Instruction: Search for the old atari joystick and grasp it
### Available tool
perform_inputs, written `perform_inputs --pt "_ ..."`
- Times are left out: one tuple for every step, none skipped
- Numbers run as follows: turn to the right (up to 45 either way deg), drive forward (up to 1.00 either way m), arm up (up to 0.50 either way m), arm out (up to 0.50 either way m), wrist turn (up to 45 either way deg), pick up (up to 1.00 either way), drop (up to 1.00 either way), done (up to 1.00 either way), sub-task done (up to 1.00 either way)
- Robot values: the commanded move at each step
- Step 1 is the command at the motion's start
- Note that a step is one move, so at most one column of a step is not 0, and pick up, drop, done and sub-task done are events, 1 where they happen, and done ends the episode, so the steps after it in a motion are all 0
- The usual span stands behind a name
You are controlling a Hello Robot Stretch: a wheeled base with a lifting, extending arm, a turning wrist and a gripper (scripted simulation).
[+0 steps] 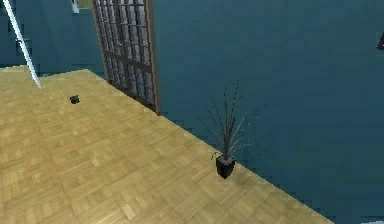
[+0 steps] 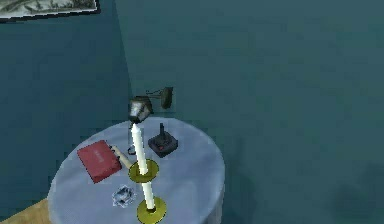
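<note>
On the round pale worktop [image 2: 195, 160] stands the dark joystick [image 2: 163, 143], just beside a white candle [image 2: 140, 155] and near a red book [image 2: 98, 160]. The search seems finished; next the arm must reach out to it, and the state of the jaws cannot be told.

1 round pale-blue table [image 2: 203, 163] | 1 tall white candle on yellow holder [image 2: 141, 160] | 1 flat red book [image 2: 98, 160] | 1 black square-based joystick [image 2: 163, 144] | 1 spiky dark potted plant [image 1: 227, 150]
</note>
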Motion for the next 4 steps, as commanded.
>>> perform_inputs --pt "0.0 0.00 0.38 0.00 0.0 0.00 0.00 0.00 0.00" --pt "0.0 0.00 0.00 0.36 0.0 0.00 0.00 0.00 0.00" --pt "0.0 0.00 0.00 0.00 45.0 0.00 0.00 0.00 0.00" --pt "0.0 0.00 0.00 0.00 45.0 0.00 0.00 0.00 0.00"
